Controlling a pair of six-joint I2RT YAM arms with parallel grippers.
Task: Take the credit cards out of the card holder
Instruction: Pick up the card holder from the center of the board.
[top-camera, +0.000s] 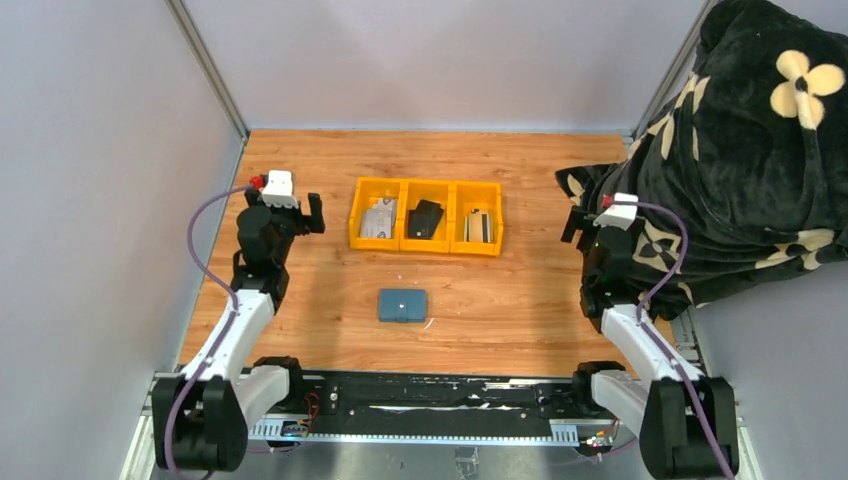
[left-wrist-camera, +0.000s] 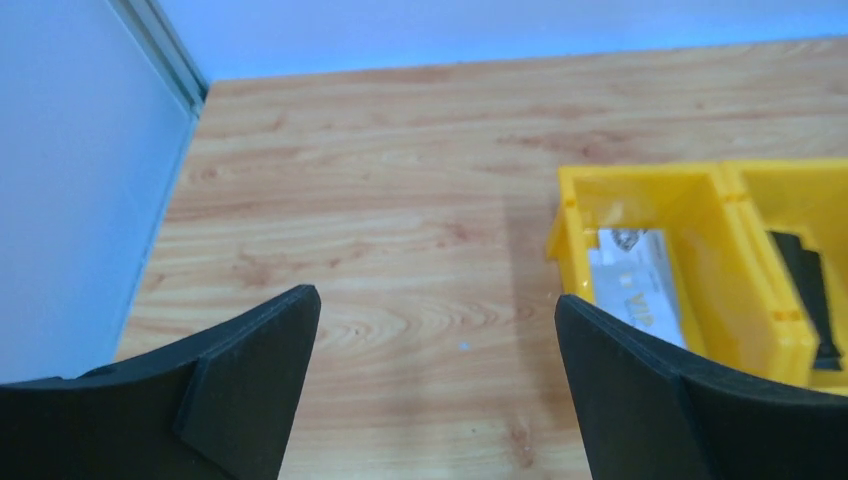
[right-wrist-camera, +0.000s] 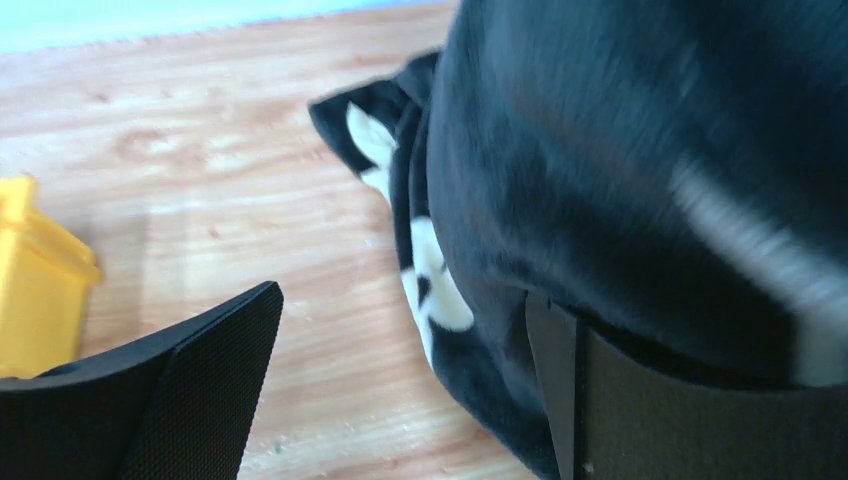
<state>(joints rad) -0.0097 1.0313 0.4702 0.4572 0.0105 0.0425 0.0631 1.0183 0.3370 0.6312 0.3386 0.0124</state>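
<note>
The blue-grey card holder (top-camera: 402, 305) lies closed and flat on the wooden table, in the middle and in front of the yellow tray. No credit cards show outside it; whatever it holds is hidden. My left gripper (top-camera: 284, 208) is open and empty, raised over the left side of the table, left of the tray and well behind and left of the holder. In the left wrist view the gripper (left-wrist-camera: 437, 300) hangs over bare wood. My right gripper (top-camera: 604, 226) is open and empty at the table's right side. In the right wrist view the gripper (right-wrist-camera: 402, 300) has its right finger (right-wrist-camera: 640, 400) against the blanket.
A yellow three-compartment tray (top-camera: 426, 247) stands behind the holder. It holds a pale flat packet (top-camera: 378, 218) on the left, a black pouch (top-camera: 426, 218) in the middle and a striped item (top-camera: 480, 226) on the right. A black flowered blanket (top-camera: 740, 150) covers the right side. Grey walls enclose the table.
</note>
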